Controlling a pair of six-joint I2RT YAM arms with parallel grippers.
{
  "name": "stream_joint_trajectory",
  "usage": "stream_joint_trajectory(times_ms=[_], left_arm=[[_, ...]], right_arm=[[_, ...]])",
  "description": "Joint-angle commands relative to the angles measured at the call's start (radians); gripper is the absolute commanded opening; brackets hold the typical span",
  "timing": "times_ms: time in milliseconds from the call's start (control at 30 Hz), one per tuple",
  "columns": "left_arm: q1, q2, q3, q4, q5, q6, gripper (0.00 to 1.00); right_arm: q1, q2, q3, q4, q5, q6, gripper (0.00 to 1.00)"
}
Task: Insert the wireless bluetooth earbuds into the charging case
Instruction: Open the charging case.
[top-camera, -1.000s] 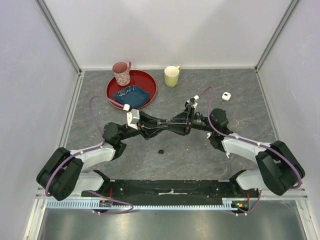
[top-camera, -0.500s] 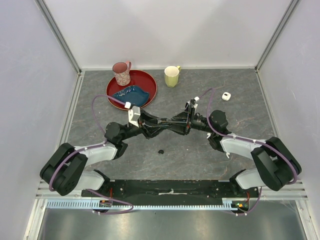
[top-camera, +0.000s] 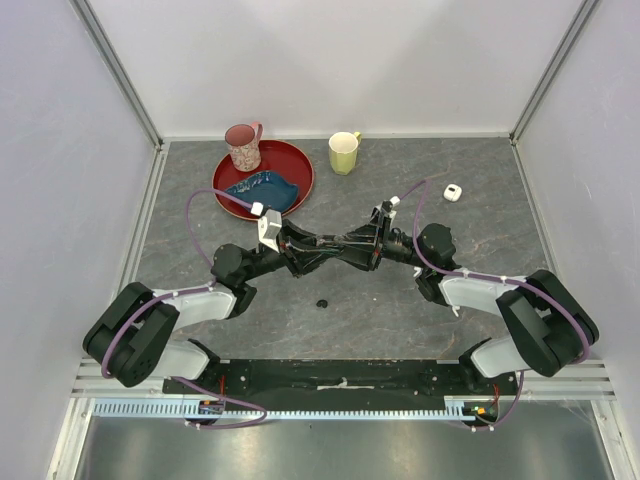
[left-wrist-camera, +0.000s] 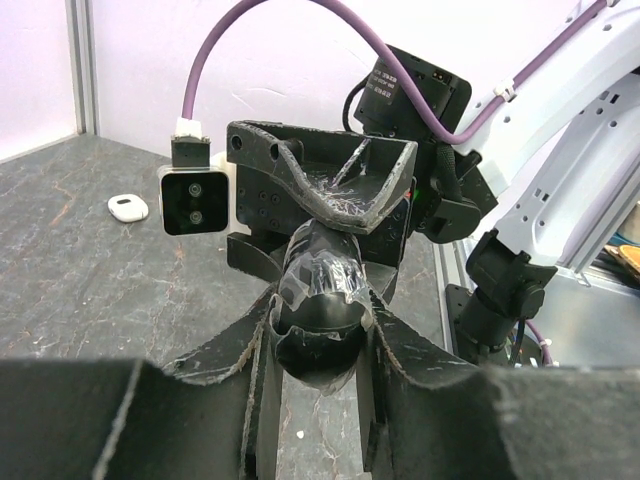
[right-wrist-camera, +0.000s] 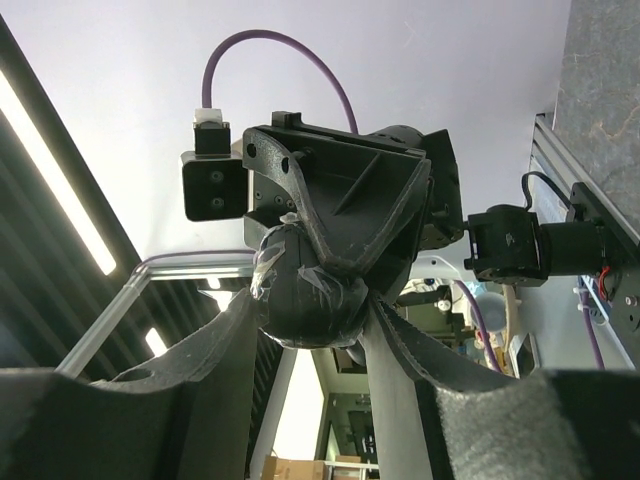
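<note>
Judging by what is shown, none of the task appears done. The case (top-camera: 453, 192) lies on the desk (top-camera: 480, 260), well apart from the right end effector (right-wrist-camera: 312, 325) and beyond it, and a white earbud is seen outside the case, on the desk by the right arm. The two end effectors are set tip to tip. The left end effector (left-wrist-camera: 318, 335) is closed, its fingers pressed on a dark taped lump (left-wrist-camera: 318, 285). Whether the right one is clamped on that lump or only stands around it cannot be told. The lump cannot be identified, nor can a dark speck (top-camera: 322, 302) on the desk just near of the tips.
</note>
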Motion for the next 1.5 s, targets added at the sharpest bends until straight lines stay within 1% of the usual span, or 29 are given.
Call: stream_joint_trajectory(times_ms=[0,33,100,133,200,233,267,300,333,367,400,433,467,500,533,567,600,633,667,700,733,833,933,1233,1467], left_arm=[[-0.004,-0.004,-0.019,0.292,-0.021,0.007,0.02],[-0.004,-0.006,-0.021,0.292,-0.021,0.007,0.02],[-0.004,-0.014,-0.022,0.292,-0.021,0.007,0.02],[-0.004,-0.017,-0.025,0.292,-0.020,0.008,0.02],[-0.004,-0.021,-0.028,0.292,-0.026,0.010,0.02],[-0.004,-0.026,-0.031,0.292,-0.027,0.014,0.02],[-0.004,-0.031,-0.033,0.291,-0.027,0.015,0.02],[-0.004,-0.034,-0.035,0.291,-0.029,0.018,0.02],[-0.004,-0.037,-0.038,0.288,-0.030,0.021,0.02],[-0.004,-0.046,-0.039,0.274,-0.030,0.024,0.02],[-0.004,-0.052,-0.042,0.263,-0.032,0.030,0.02],[-0.004,-0.061,-0.044,0.250,-0.033,0.040,0.02],[-0.004,-0.070,-0.045,0.236,-0.033,0.047,0.02],[-0.004,-0.092,-0.048,0.202,-0.039,0.056,0.02],[-0.004,-0.104,-0.048,0.185,-0.041,0.070,0.02],[-0.004,-0.116,-0.048,0.165,-0.041,0.077,0.02],[-0.004,-0.150,-0.045,0.112,-0.046,0.085,0.02],[-0.004,-0.165,-0.042,0.086,-0.047,0.100,0.02],[-0.004,-0.185,-0.041,0.055,-0.047,0.110,0.02],[-0.004,-0.202,-0.036,0.011,-0.046,0.119,0.02],[-0.004,-0.234,-0.036,-0.010,-0.046,0.134,0.02],[-0.004,-0.288,-0.035,-0.077,-0.035,0.163,0.02],[-0.004,-0.314,-0.035,-0.131,-0.032,0.191,0.02],[-0.004,-0.354,-0.041,-0.209,-0.056,0.243,0.02],[-0.007,-0.350,-0.030,-0.228,-0.050,0.243,0.02]], right_arm=[[0.012,-0.015,0.007,0.162,0.005,0.021,0.21],[0.013,-0.020,0.007,0.151,0.007,0.005,0.26],[0.012,-0.035,0.008,0.090,0.005,-0.021,0.31],[0.013,-0.043,0.013,0.067,0.007,-0.051,0.42],[0.013,-0.076,0.019,-0.025,0.011,-0.099,0.56],[0.013,-0.090,0.031,-0.071,0.019,-0.163,0.67],[0.012,-0.122,0.042,-0.184,0.022,-0.204,0.72],[0.013,-0.139,0.068,-0.253,0.025,-0.244,0.77],[0.012,-0.156,0.083,-0.392,0.039,-0.296,0.79],[0.013,-0.190,0.100,-0.468,0.054,-0.396,0.81],[0.012,-0.210,0.135,-0.552,0.069,-0.456,0.84],[0.012,-0.228,0.154,-0.694,0.088,-0.507,0.85],[0.012,-0.262,0.174,-0.769,0.136,-0.618,0.86],[0.012,-0.277,0.197,-0.844,0.161,-0.674,0.86],[0.012,-0.293,0.241,-0.987,0.195,-0.723,0.87],[0.012,-0.313,0.263,-1.051,0.253,-0.777,0.87],[0.012,-0.322,0.302,-1.109,0.288,-0.864,0.87],[0.013,-0.339,0.319,-1.210,0.316,-0.909,0.87],[0.013,-0.343,0.333,-1.251,0.344,-0.944,0.88],[0.013,-0.351,0.358,-1.286,0.405,-1.019,0.88],[0.015,-0.359,0.366,-1.333,0.425,-1.048,0.88],[0.024,-0.371,0.399,-1.364,0.441,-1.146,0.88],[0.053,-0.392,0.425,-1.349,0.438,-1.197,0.88],[0.130,-0.462,0.430,-1.260,0.430,-1.262,0.88],[0.191,-0.433,0.467,-1.257,0.441,-1.302,0.88]])
